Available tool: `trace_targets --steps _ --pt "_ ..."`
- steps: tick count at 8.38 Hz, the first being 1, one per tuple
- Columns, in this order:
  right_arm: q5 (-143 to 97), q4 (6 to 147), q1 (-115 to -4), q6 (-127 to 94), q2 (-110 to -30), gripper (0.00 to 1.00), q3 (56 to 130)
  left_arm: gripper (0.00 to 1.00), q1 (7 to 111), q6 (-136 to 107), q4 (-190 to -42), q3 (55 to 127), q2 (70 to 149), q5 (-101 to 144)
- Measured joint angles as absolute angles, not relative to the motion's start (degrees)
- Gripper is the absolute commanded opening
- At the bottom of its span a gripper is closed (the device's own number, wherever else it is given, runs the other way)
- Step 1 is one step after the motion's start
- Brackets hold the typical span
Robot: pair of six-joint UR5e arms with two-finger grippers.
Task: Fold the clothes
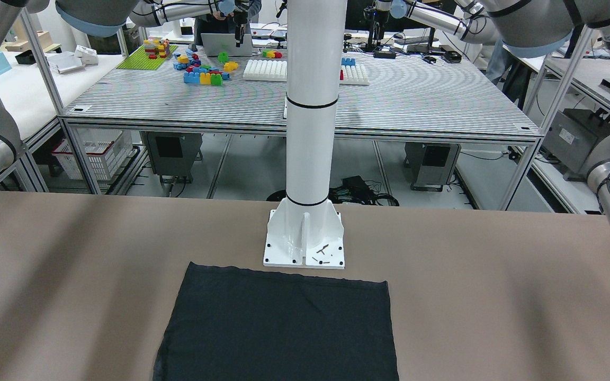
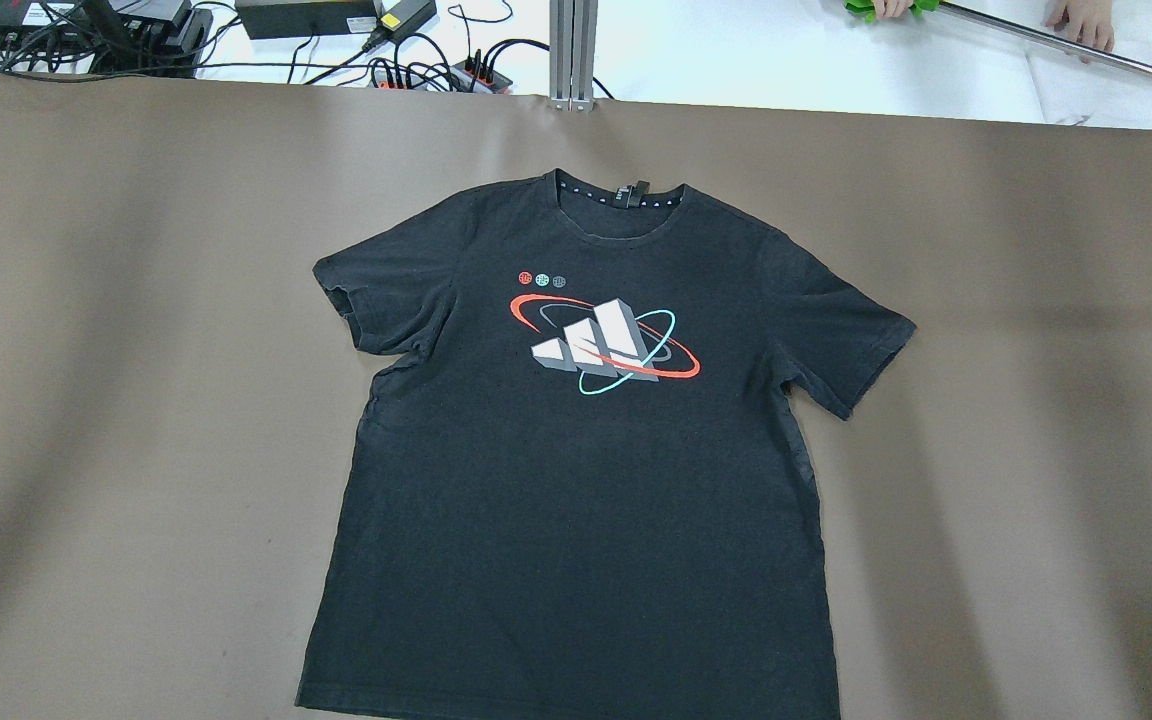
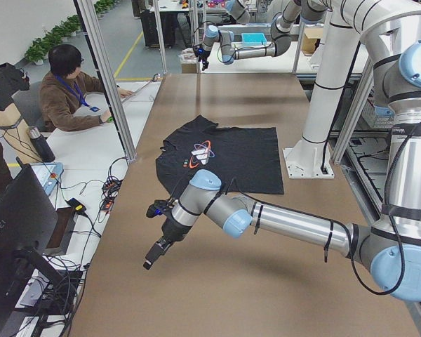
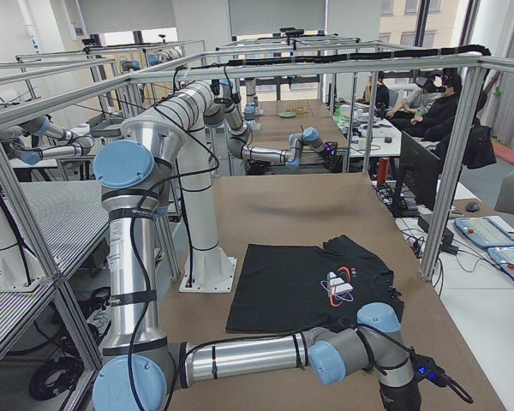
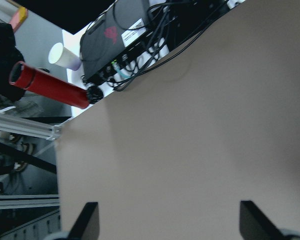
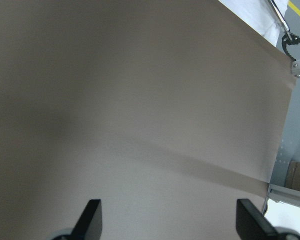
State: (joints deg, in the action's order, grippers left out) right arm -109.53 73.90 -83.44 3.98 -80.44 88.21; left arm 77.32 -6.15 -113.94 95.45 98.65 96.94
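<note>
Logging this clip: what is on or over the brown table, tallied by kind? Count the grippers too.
Black T-shirt, spread flat: 1
White pole on its base plate: 1
Grippers: 2 (left gripper, right gripper, both open, over bare table)
Total: 4

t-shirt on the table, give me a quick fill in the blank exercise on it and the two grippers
1. The black T-shirt lies spread flat on the brown table with its printed side facing ____.
2. In the overhead view its collar points toward the ____ edge of the picture.
3. The left gripper and the right gripper are both ____, with only bare table under them.
4. ____ of the two sleeves is folded in.

Missing words: up; top; open; Neither
</note>
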Motion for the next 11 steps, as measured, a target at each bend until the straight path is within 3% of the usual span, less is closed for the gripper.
trace_targets --steps 4,11 --pt "-109.87 72.41 -81.96 0.06 -78.17 0.94 87.34 1.00 67.04 -28.05 -121.28 95.48 101.66 100.72" --pt "-111.14 50.28 -70.02 -29.14 -74.48 0.94 80.04 1.00 57.67 -51.73 -124.96 95.00 108.85 103.93"
